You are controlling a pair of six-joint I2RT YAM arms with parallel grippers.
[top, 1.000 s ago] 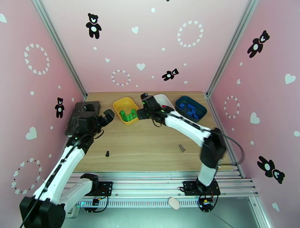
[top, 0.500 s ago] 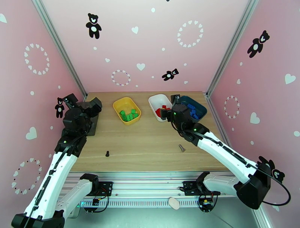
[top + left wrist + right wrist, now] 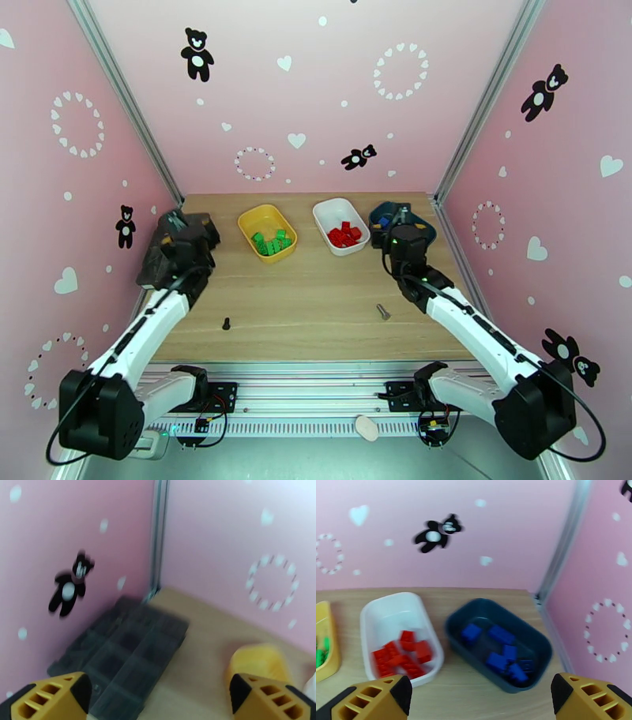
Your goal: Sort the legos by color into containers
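All the legos were sitting in tubs along the far side of the table (image 3: 316, 292): green legos (image 3: 271, 242) piled in the yellow tub (image 3: 259, 215), red legos (image 3: 344, 235) in the white tub (image 3: 330, 211) next to it, and blue legos (image 3: 499, 647) in the dark teal tub (image 3: 538, 638) on the right. The left arm reached up along the left wall, with the left gripper (image 3: 188, 227) over the dark grey organizer tray (image 3: 122, 653), claw spread wide and nothing in it. The right arm stretched toward the far right corner, and the right gripper (image 3: 401, 225) hung over the teal tub, also wide apart and empty. From the top the right gripper covered most of that tub, so the blue bricks showed better from the right wrist, a bit blurry though. The left wrist gave a smeared look at the tray's compartments. The top view also had one dark screw and one silver screw loose on the wood.
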